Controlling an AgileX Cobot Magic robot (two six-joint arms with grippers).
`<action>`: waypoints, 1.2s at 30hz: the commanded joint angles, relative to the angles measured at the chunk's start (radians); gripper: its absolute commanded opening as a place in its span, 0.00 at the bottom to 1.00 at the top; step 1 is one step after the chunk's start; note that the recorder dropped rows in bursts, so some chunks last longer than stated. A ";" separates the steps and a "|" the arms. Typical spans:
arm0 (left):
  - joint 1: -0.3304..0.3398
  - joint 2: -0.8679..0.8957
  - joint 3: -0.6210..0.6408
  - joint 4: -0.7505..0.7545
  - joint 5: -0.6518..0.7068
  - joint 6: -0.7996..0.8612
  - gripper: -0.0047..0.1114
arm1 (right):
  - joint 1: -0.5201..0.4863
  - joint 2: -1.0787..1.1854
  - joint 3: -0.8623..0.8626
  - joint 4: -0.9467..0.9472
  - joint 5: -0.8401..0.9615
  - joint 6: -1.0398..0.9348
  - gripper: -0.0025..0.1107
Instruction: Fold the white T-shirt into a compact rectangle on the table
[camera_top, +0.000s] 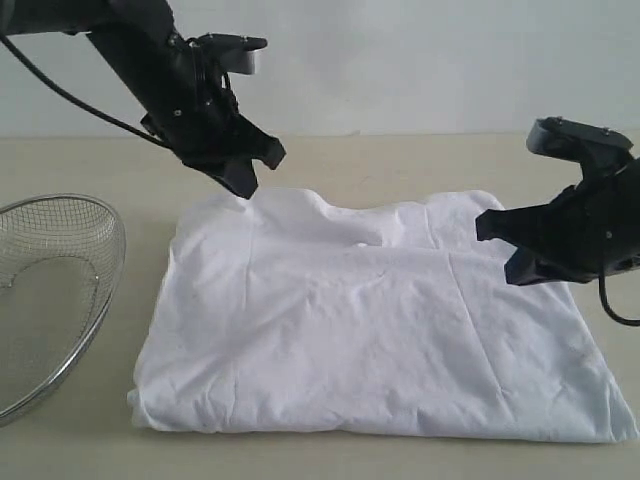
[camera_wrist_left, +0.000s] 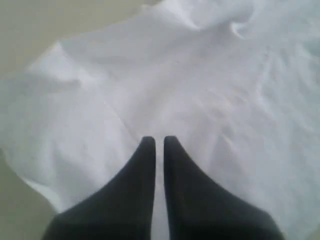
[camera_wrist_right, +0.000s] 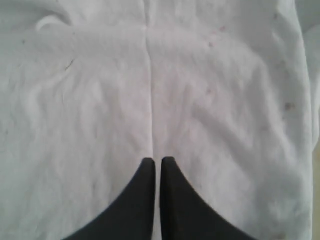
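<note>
In the exterior view the white T-shirt (camera_top: 380, 330) lies flat on the worktop (camera_top: 400, 160) as a broad, partly folded slab, plain side up, with its long axis running side to side. A wire-mesh basket (camera_top: 60, 290) sits apart from it on the left. The left gripper (camera_top: 245, 182) hangs just over the shirt's far left corner. The right gripper (camera_top: 500, 250) hovers at the right-hand edge, about midway along it. Each arm is nearer its own end of the cloth, so a fold across the long axis would probably fall to whichever end is lifted.

In the left wrist view the left gripper (camera_wrist_left: 159, 142) has its jaws clenched, with no cloth seen between them. The T-shirt (camera_wrist_left: 200, 90) spreads out ahead and below, with bare worktop (camera_wrist_left: 30, 30) beyond its corner.

In the right wrist view the right gripper (camera_wrist_right: 157, 162) is likewise clenched on nothing. The T-shirt (camera_wrist_right: 100, 100) fills the picture, and a straight crease leads away from the jaws.
</note>
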 joint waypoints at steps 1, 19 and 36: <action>-0.004 -0.126 0.147 -0.151 0.031 0.035 0.08 | -0.009 -0.050 0.001 0.002 0.078 0.006 0.02; -0.176 -0.353 0.735 -0.183 -0.303 -0.068 0.08 | -0.008 -0.258 0.255 0.175 0.151 -0.150 0.02; -0.176 -0.191 0.753 -0.108 -0.365 -0.090 0.08 | -0.008 -0.066 0.257 0.210 0.008 -0.175 0.02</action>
